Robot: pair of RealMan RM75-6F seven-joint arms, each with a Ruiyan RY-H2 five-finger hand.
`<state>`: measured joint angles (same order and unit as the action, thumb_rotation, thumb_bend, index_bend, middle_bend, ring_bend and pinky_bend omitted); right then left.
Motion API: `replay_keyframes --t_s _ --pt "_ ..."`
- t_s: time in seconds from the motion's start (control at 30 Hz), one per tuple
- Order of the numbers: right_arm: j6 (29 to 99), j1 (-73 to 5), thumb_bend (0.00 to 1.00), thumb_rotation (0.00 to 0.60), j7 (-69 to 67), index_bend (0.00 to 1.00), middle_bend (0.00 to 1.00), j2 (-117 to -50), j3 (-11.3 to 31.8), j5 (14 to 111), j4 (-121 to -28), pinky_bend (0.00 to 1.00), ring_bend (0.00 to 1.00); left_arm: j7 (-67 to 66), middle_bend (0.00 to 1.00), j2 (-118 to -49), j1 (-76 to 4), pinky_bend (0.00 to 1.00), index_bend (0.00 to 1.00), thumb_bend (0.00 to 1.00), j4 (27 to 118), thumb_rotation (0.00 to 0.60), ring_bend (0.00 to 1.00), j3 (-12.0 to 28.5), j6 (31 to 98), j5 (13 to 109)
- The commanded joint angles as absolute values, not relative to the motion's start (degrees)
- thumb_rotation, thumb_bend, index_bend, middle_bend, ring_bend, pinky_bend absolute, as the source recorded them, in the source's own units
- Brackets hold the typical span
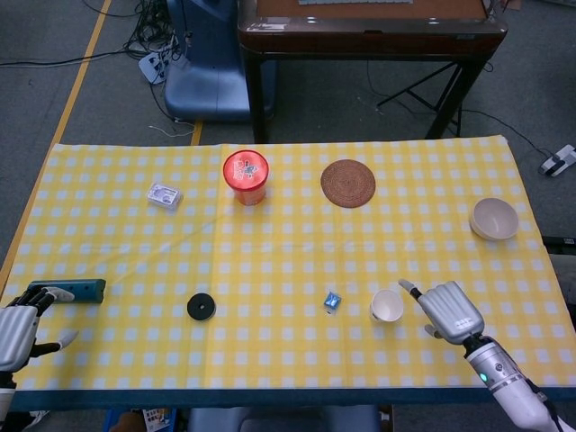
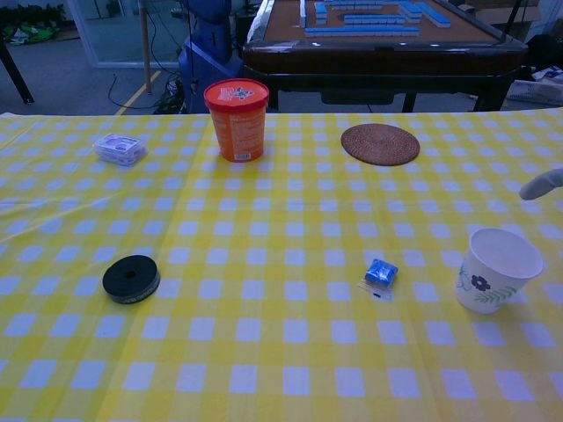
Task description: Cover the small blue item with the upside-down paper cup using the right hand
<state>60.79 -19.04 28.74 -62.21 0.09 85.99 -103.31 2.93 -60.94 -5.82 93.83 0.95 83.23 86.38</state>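
The small blue item [image 1: 332, 301] [image 2: 381, 272] lies on the yellow checked cloth near the front. Right of it stands a white paper cup [image 1: 387, 306] [image 2: 497, 270] with a flower print, mouth up. My right hand [image 1: 447, 311] hovers just right of the cup, fingers apart, holding nothing, one fingertip reaching toward the rim. In the chest view only that fingertip [image 2: 541, 184] shows at the right edge. My left hand [image 1: 16, 331] sits at the front left corner, empty.
An orange tub with a red lid [image 1: 245, 176] and a woven coaster [image 1: 347, 183] stand at the back. A beige bowl [image 1: 493, 218] is at the right edge. A black disc [image 1: 201, 307], a small packet [image 1: 164, 194] and a dark bar [image 1: 67, 290] lie on the left.
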Motion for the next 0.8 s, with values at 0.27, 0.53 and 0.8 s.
replay_keyframes --t_s 0.27,0.53,0.8 --pt "57.44 -22.57 0.0 0.6 38.29 0.16 0.98 -67.91 1.35 78.74 -104.97 1.0 0.97 3.5 0.37 -59.58 -5.31 0.37 0.46 0.1 94.83 0.6 0.24 0.68 83.74 86.68" --pt "57.33 -24.06 0.0 0.6 41.74 0.16 0.98 -70.14 1.05 76.2 -105.62 1.0 0.97 3.82 0.37 -59.2 -5.2 0.38 0.46 0.1 94.91 0.6 0.24 0.66 83.56 86.49" --pt "57.53 -25.2 0.0 0.6 43.34 0.29 0.98 -71.56 0.72 74.01 -105.32 1.0 0.97 4.18 0.37 -58.98 -5.03 0.38 0.46 0.1 95.05 0.6 0.24 0.59 83.92 86.96"
